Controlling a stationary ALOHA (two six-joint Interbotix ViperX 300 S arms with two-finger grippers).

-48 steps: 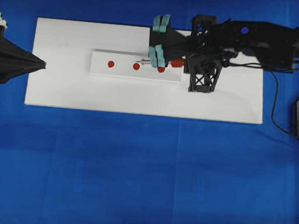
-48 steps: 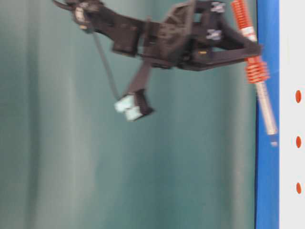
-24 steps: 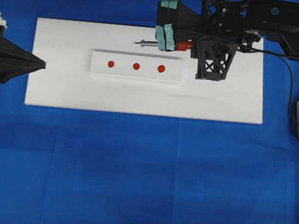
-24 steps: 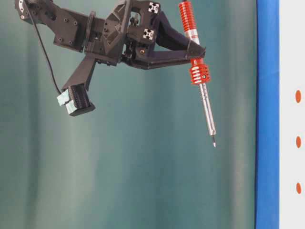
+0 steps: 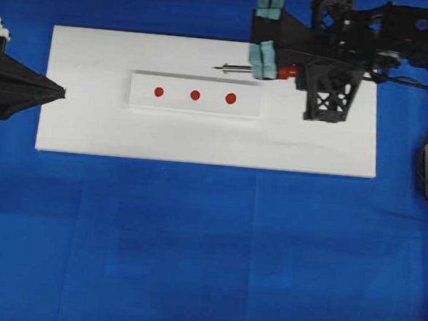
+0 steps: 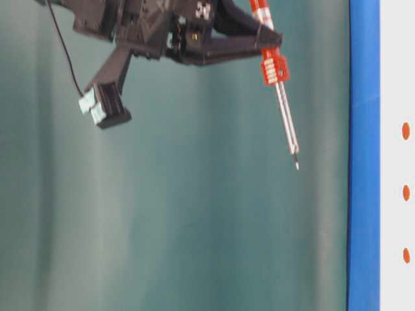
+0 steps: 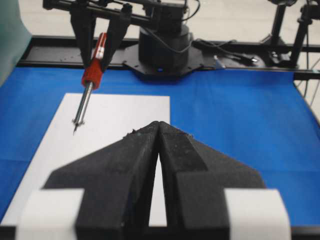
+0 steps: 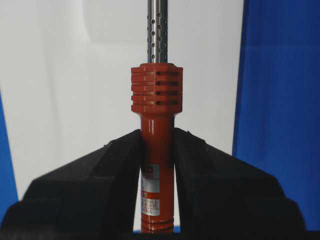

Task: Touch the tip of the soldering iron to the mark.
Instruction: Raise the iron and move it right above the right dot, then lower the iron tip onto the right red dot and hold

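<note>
A: Where is the soldering iron [image 8: 156,150] sitting in the right gripper [image 8: 157,165]?

B: Clamped between the two black fingers [image 8: 107,170], which press on the red-orange handle from either side, below the ribbed collar. The jaws are drawn in to the width of the handle. The perforated silver shaft runs straight out ahead of the gripper, up and out of the wrist view.

A: And over the table?

B: In the overhead view the soldering iron [image 5: 253,68] lies roughly level across the picture, tip pointing left, over the upper part of the white board [image 5: 91,130]. The tip sits above the top edge of the raised white strip [image 5: 141,100] that carries three red marks [image 5: 195,95], nearest the right-hand one but apart from it.

A: Is the tip touching anything?

B: No. The table-level view shows the iron [image 6: 282,97] hanging in the air, tilted, its tip clear of the board's surface.

A: The other arm?

B: The left gripper [image 7: 159,145] is over the board's left edge, its black fingers [image 7: 125,165] meeting at the tips with only a thin slit between them, nothing in them. From its camera the iron [image 7: 90,85] appears well ahead, tip angled down toward the board
</note>
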